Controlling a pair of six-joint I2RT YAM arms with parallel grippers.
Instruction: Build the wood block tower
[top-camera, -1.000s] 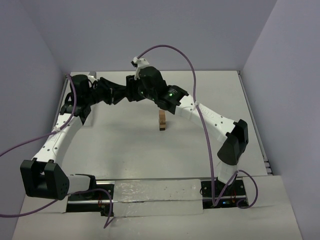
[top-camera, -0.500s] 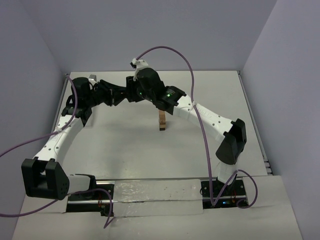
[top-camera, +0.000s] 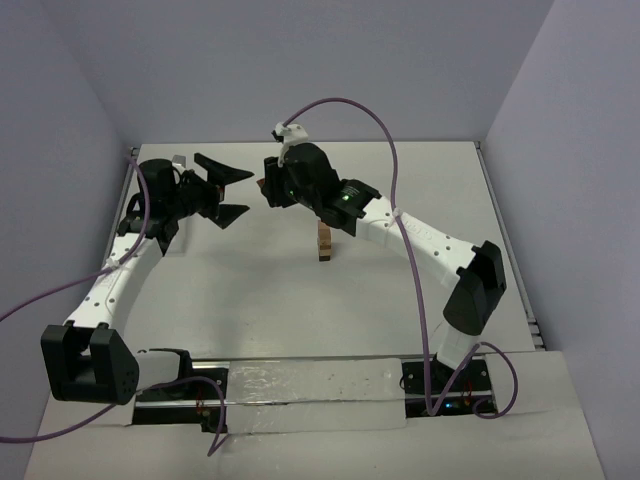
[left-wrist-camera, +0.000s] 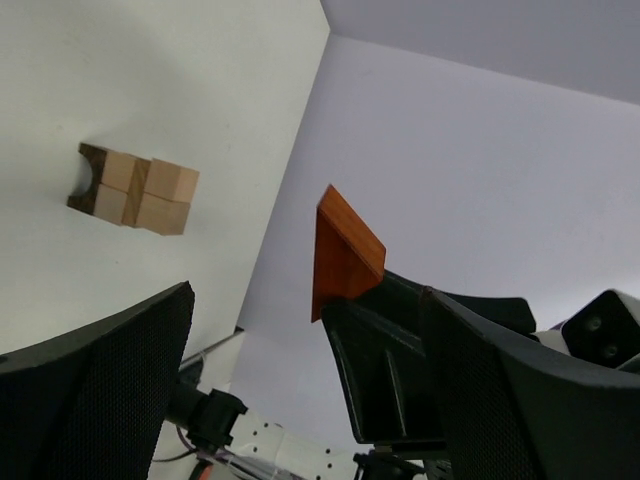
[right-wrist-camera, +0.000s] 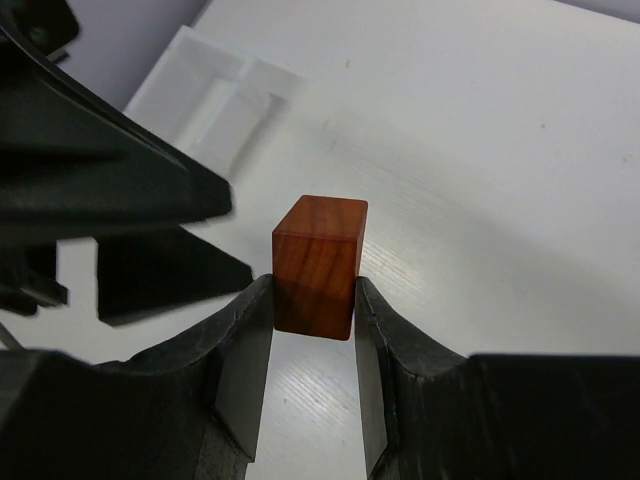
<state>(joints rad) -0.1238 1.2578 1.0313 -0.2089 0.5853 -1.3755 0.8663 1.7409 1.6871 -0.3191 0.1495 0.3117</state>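
Observation:
The wood block tower (top-camera: 324, 243) stands mid-table as a narrow stack of light tan cubes on a dark brown base; the left wrist view shows the stack (left-wrist-camera: 135, 190) too. My right gripper (top-camera: 266, 189) hovers left of and behind the tower, shut on a reddish-brown wedge (right-wrist-camera: 318, 265) that sticks out past its fingertips. The same wedge (left-wrist-camera: 345, 250) shows in the left wrist view, held in the right gripper's black fingers (left-wrist-camera: 400, 345). My left gripper (top-camera: 228, 190) is open and empty, a short way left of the wedge and facing it.
A white holder (right-wrist-camera: 215, 85) lies flat on the table beyond the wedge. Purple cables (top-camera: 340, 100) arc over the right arm. Walls (top-camera: 300, 60) close in the table at the back and on both sides.
The left gripper has opened, let go of the wedge and drawn back to the left. The right gripper has closed on the wedge and keeps it, at about the same height.

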